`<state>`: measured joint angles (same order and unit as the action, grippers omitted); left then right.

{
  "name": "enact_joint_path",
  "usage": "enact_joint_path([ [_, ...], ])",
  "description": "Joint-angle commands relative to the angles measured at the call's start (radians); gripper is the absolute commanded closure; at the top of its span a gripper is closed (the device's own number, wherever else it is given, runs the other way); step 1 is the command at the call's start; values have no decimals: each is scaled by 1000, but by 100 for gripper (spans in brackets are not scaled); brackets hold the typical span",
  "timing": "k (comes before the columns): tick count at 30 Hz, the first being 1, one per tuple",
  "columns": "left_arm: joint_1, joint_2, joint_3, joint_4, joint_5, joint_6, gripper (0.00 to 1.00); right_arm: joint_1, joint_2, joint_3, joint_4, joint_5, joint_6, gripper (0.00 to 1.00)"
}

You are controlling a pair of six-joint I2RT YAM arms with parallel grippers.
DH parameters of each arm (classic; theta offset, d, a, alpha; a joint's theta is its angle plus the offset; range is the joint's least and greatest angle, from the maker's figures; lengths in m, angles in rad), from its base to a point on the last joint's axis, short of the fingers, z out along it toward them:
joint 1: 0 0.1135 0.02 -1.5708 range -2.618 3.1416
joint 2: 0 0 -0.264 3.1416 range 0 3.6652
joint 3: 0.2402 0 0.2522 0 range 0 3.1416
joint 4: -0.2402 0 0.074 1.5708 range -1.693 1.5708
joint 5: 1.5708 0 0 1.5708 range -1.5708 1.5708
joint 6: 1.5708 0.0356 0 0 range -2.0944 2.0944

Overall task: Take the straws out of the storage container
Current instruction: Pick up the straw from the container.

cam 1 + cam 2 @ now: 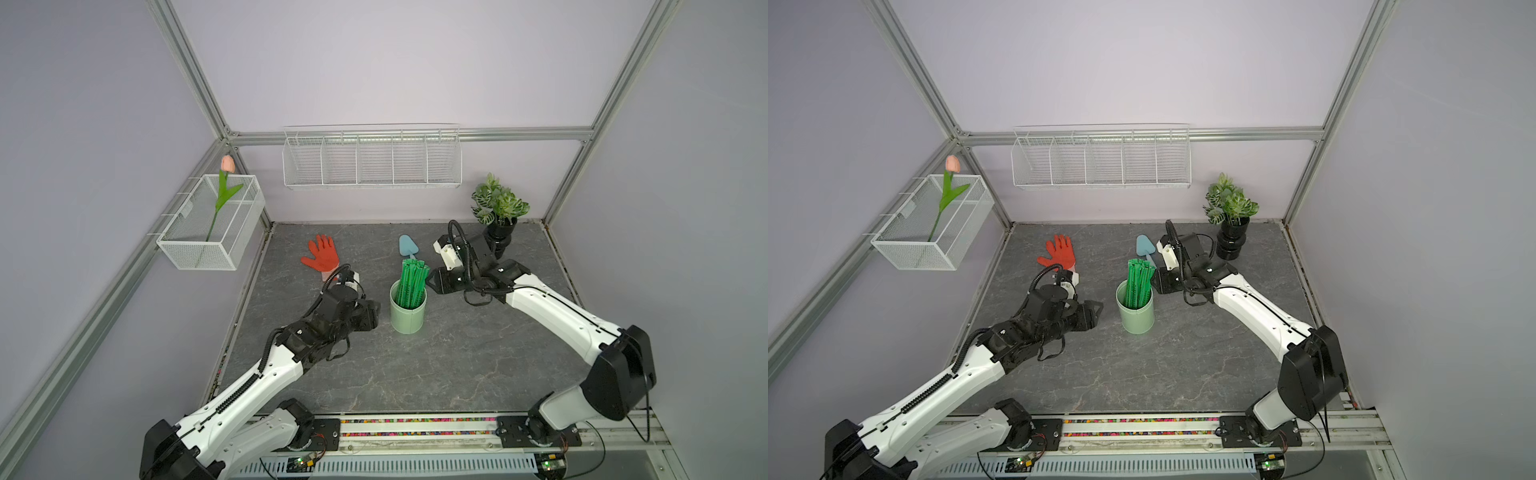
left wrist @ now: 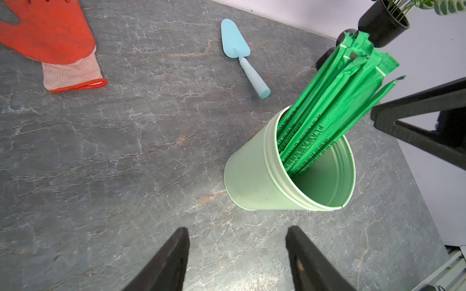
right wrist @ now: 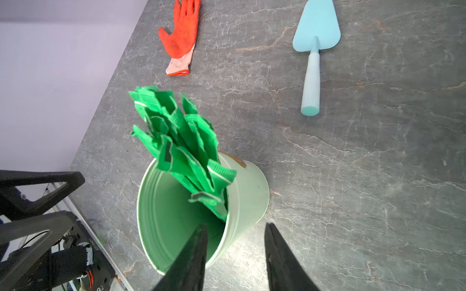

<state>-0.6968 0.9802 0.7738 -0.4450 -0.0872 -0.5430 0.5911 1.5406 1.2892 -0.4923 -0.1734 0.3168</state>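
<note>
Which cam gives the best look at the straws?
Left wrist: the straws show side-on along their length, print legible, leaning in the cup. Right wrist sees mostly their crumpled top ends, foreshortened. In both top views the straws are a small green bundle, no detail.

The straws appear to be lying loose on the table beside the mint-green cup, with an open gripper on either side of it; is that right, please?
Not quite: the straws stand inside the storage container, leaning on its rim, as the left wrist view shows. The left gripper and right gripper are indeed open on either side.
</note>
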Motion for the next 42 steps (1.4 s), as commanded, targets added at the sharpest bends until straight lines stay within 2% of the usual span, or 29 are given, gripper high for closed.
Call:
enact_joint_path([
  [1,-1,8,-13,19,7,-15,36,11,28,27,15,-22,-17,60],
  [19,-1,32,-28,30,10,-36,40,37,80,83,-8,-22,-18,78],
  [34,-1,39,-33,48,23,-46,42,79,49,133,-103,24,-40,88],
  [42,-2,41,-32,52,26,-44,43,89,42,159,-144,48,-54,90],
])
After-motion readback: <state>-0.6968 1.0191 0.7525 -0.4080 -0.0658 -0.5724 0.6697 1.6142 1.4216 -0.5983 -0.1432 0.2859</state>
